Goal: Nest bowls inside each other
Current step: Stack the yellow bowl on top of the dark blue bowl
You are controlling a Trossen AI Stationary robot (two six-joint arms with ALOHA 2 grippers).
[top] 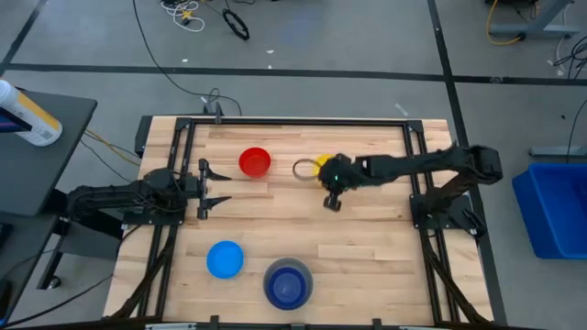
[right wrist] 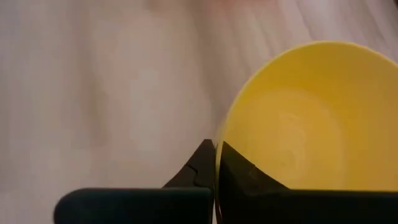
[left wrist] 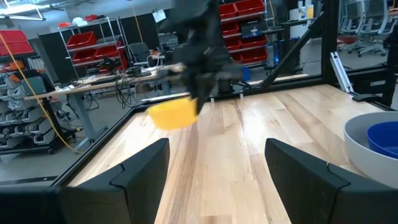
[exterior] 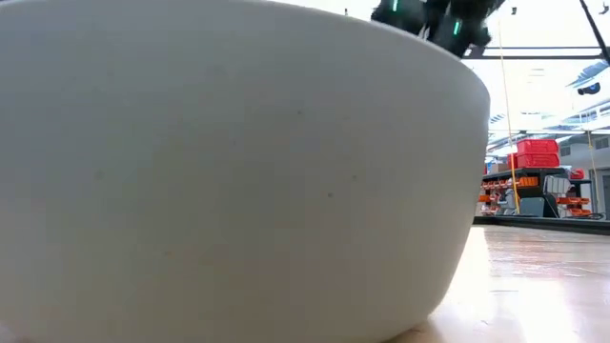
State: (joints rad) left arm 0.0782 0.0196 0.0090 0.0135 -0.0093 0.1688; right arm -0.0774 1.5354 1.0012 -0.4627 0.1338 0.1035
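Note:
My right gripper (right wrist: 214, 152) is shut on the yellow bowl (right wrist: 311, 118), which it holds over the middle of the table (top: 321, 165), to the right of the red bowl (top: 254, 162). In the left wrist view the yellow bowl (left wrist: 173, 114) hangs below the dark gripper. The light blue bowl (top: 225, 259) stands near the front edge. Beside it, the dark blue bowl (top: 288, 284) sits inside the pale grey bowl (exterior: 238, 171). My left gripper (top: 204, 188) waits open at the table's left side, with nothing between its fingers. My right gripper pinches the yellow bowl's rim (right wrist: 219, 146), one finger inside the bowl and one outside its wall. The fingers slant down from the table's right side. The bowl is lifted clear of the table and tilted, hanging below the fingers (left wrist: 202, 93).
Black frame rails (top: 417, 174) run along the table's left and right sides. The pale grey bowl (left wrist: 364, 140) stands close to the low camera and fills most of that view. Bare wood lies between the red bowl and the front bowls.

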